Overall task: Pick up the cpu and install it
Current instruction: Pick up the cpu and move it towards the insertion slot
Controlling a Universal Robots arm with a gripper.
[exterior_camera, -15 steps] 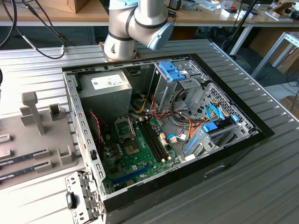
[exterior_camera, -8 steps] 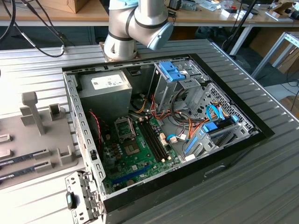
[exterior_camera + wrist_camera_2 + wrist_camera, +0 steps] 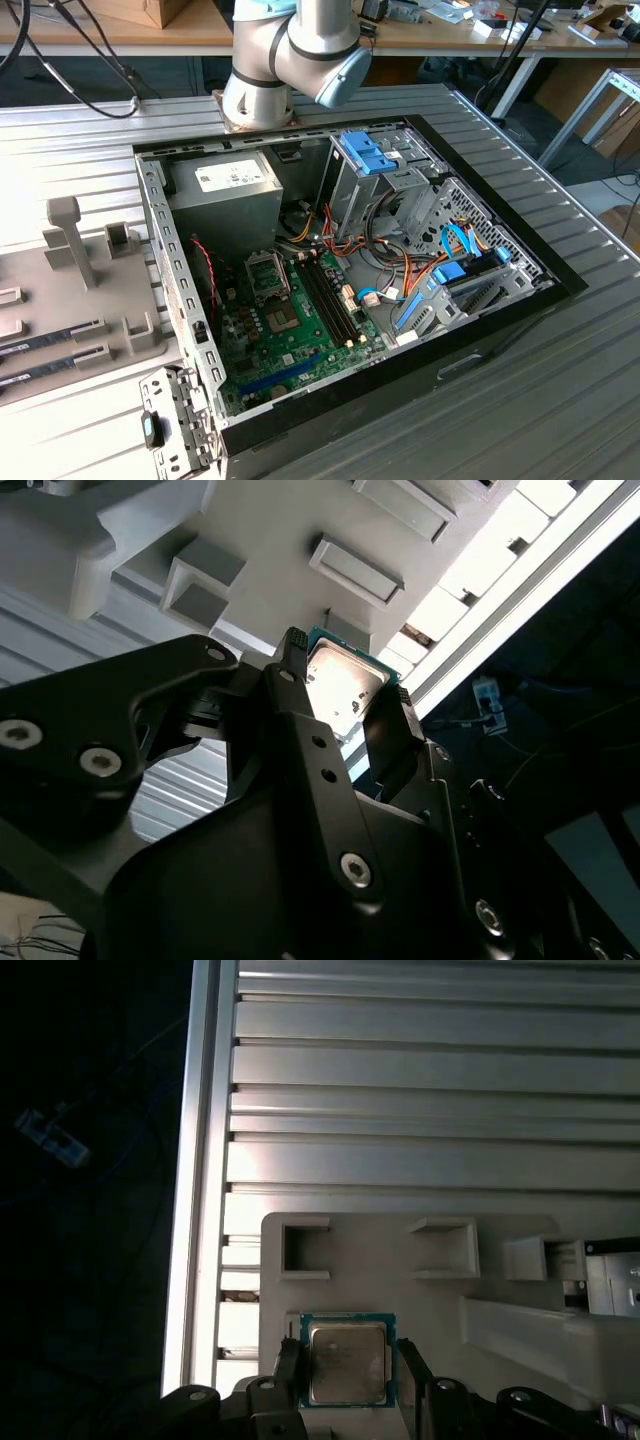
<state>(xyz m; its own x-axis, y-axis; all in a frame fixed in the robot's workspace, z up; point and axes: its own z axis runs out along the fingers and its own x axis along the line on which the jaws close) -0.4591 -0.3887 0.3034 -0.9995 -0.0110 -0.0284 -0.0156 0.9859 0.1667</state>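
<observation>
The cpu [image 3: 345, 1362], a small square chip with a dull silver top and a thin green rim, is held up clear of the light grey parts tray [image 3: 380, 1240]. My gripper [image 3: 347, 1355] has one black finger on each side of the chip, both pressed to its edges. In the second wrist view the cpu [image 3: 345, 685] sits between the same two fingers [image 3: 290, 655], with the gripper [image 3: 343, 675] shut on it above the tray [image 3: 270, 520]. The open computer case [image 3: 480, 330] shows the green motherboard with its silver socket frame [image 3: 268, 272].
The arm's grey joint [image 3: 290, 50] stands behind the case. The grey power-supply box [image 3: 225, 190] fills the case's back corner; blue drive brackets [image 3: 365, 150] and cables lie on the exterior view's right. Memory sticks [image 3: 60, 335] rest in the tray [image 3: 60, 290]. The ribbed metal table's edge [image 3: 200, 1210] is close by.
</observation>
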